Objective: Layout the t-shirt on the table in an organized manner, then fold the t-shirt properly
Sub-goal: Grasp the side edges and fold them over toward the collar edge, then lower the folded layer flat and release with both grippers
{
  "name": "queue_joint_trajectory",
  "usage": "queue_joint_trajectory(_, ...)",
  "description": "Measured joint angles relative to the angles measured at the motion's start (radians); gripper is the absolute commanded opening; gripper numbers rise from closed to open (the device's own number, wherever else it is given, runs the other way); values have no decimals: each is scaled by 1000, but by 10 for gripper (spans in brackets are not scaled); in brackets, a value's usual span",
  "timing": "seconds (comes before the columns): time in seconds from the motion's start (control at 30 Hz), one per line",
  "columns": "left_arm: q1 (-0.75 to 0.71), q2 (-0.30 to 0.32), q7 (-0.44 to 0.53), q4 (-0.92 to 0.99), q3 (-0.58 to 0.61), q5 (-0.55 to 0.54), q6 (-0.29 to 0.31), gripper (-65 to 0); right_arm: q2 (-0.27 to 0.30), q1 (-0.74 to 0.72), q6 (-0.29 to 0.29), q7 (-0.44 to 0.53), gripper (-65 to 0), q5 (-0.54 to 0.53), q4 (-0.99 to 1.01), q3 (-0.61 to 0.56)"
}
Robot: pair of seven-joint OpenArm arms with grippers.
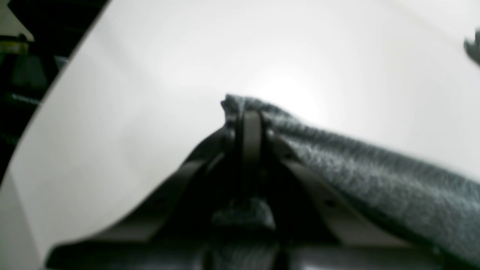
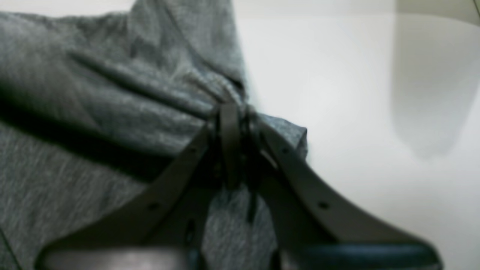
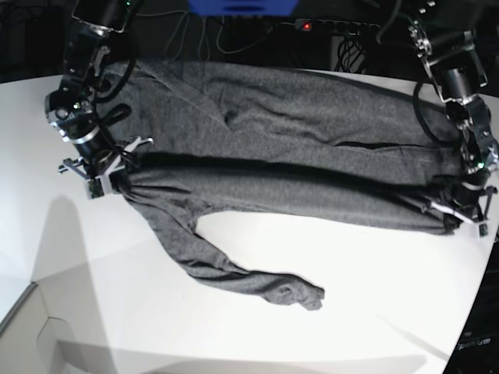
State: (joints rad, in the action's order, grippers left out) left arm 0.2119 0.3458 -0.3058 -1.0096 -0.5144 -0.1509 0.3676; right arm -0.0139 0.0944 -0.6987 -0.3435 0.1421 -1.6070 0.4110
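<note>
The t-shirt [image 3: 273, 148] lies stretched across the far side of the white tabletop [image 3: 234, 312], one sleeve trailing toward the near edge. The wrist views show each grip: the left hand [image 1: 250, 112] and the right hand [image 2: 229, 112] are each clamped on bunched fabric.

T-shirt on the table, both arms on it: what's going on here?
Both arms are gripping the t-shirt, which is stretched between them across the table. The left gripper is shut on one end, the right gripper on the other. A fold runs lengthwise along the shirt, and one sleeve trails loose toward the front. The fold is not finished.
</note>
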Motion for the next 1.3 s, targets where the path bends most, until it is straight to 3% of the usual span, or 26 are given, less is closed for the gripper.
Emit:
queue_joint_trajectory(0.23, -69, 6, -3, -2, -83, -126, -1, -649, -4, 127, -4, -1, -650, -2, -108, -1)
queue_joint_trajectory(0.37, -97, 3, -4, -6, -80, -138, -1, -649, -59, 210, -3, 1, -650, -3, -164, -6)
queue_joint_trajectory(0.53, -108, 3, -3, -5, -84, -138, -2, -649, -58, 290, -2, -4, -650, 5, -184, -61)
queue_joint_trajectory(0.97, -156, 14, -2, -16, -132, -138, -3, -649, -39, 307, -3, 3, -650, 4, -142, -100)
queue_joint_trajectory(1.13, -166, 18, -96, -93, -134, -140, -5, -649, -19, 302, -3, 3, -650, 2, -142, -97)
queue_joint_trajectory(1.3, -170, 17, -125, -90, -132, -135, -3, -649, -19, 303, -3, 3, -650, 4, -142, -98)
